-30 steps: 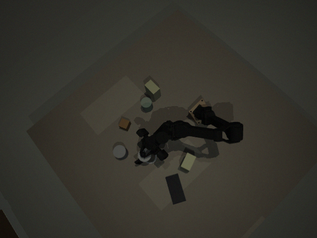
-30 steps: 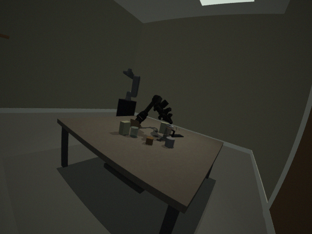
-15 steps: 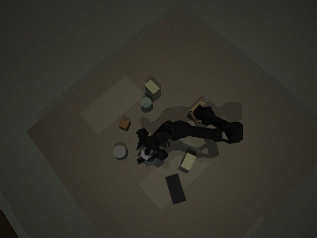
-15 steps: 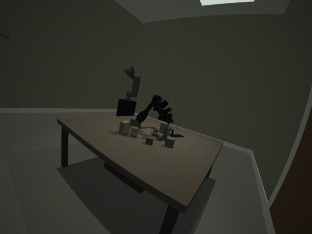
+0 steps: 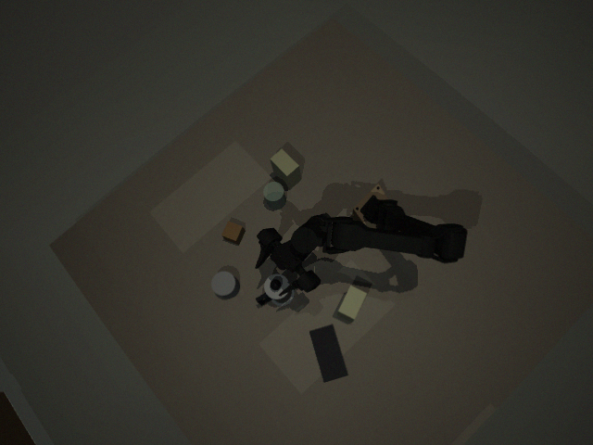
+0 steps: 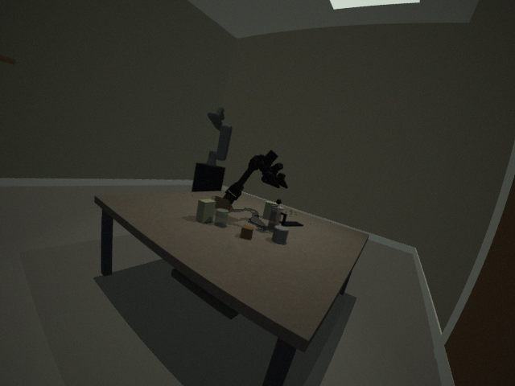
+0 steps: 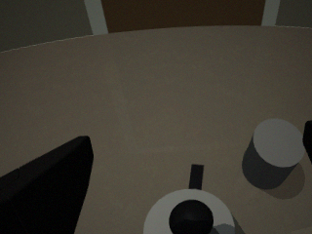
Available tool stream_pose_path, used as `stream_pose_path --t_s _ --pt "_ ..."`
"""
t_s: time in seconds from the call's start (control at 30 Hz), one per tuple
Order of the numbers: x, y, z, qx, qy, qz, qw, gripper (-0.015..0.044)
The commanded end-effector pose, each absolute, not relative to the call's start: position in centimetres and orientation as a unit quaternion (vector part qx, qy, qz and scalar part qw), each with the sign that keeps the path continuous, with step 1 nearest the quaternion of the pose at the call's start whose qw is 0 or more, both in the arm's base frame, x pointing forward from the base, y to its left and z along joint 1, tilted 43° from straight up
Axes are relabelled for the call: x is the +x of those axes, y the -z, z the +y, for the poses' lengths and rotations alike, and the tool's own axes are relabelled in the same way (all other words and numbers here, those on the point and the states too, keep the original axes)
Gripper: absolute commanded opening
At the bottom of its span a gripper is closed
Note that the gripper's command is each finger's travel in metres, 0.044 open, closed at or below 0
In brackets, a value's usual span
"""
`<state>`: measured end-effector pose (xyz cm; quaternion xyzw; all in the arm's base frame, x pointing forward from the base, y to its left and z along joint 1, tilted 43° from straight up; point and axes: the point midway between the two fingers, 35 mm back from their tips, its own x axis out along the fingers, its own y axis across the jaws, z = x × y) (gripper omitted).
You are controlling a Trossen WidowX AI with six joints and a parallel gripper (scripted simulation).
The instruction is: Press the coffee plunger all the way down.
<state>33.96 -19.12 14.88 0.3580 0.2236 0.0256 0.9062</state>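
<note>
The coffee press (image 5: 269, 290) (image 6: 274, 216) (image 7: 157, 217) stands upright on the table. Its round black plunger knob (image 5: 275, 284) (image 6: 278, 201) (image 7: 191, 218) sits close above the pale lid, with little or no rod visible. The black handle (image 5: 261, 299) (image 6: 284, 218) (image 7: 196, 176) sticks out from the side of the press. My gripper (image 5: 269, 280) (image 6: 282, 186) (image 7: 203, 139) is wide open and empty. It hangs above the press, clear of the knob, with its fingers spread far apart in the wrist view.
A grey cylinder (image 5: 223, 283) (image 6: 280, 235) (image 7: 278, 141) stands near the press. An orange cube (image 5: 233, 231) (image 6: 247, 232), a pale green cylinder (image 5: 273, 191) (image 6: 221, 217), two pale yellow blocks (image 5: 284, 162) (image 5: 352, 302) and a dark flat slab (image 5: 328, 353) (image 6: 292, 223) are also on the table.
</note>
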Motion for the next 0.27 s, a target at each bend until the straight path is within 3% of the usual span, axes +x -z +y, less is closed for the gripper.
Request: stream_pose_path --t_s 0.0,0.23 --pt "33.57 -15.10 -18.96 0.361 -0.032 0.229 0.903 0.0440" --pt "33.57 -14.93 -18.93 0.361 -0.032 0.229 0.903 0.0440"
